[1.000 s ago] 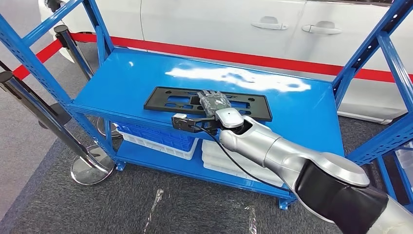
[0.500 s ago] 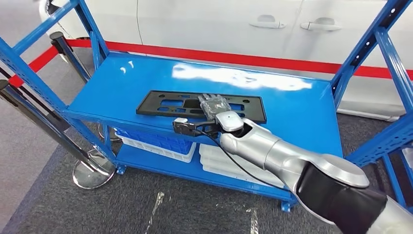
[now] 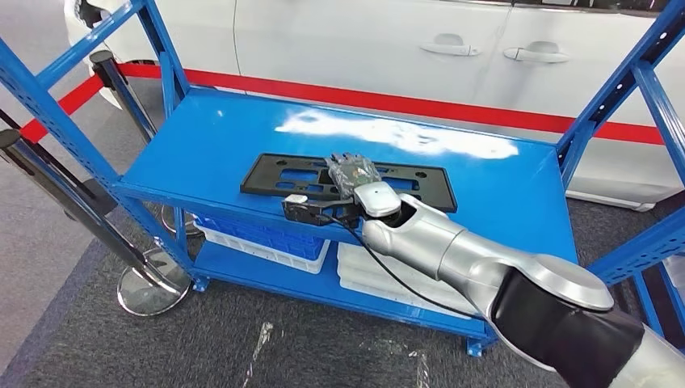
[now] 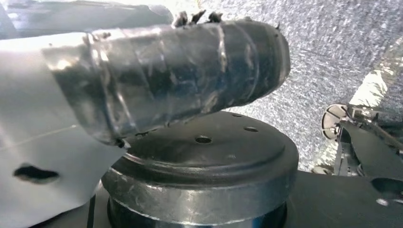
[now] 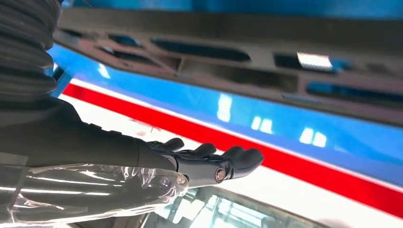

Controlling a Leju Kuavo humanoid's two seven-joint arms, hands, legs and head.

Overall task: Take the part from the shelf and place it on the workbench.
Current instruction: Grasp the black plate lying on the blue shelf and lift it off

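Observation:
The part, a flat black rectangular frame with cut-outs, lies on the blue shelf's top deck near its front edge. My right hand, wrapped in clear film, reaches over the middle of the part with its fingers stretched forward. In the right wrist view the dark fingers are straight and hold nothing, and a gap shows between them and the part. In the left wrist view a tape-wrapped piece of my left hand shows; its fingers are hidden.
Blue uprights flank the shelf. On the lower deck sit a blue crate and white trays. A stanchion with a round base stands at the left. A white car is behind a red barrier belt.
The camera has swayed slightly. My right hand stays over the middle of the part, and the part has not moved on the shelf.

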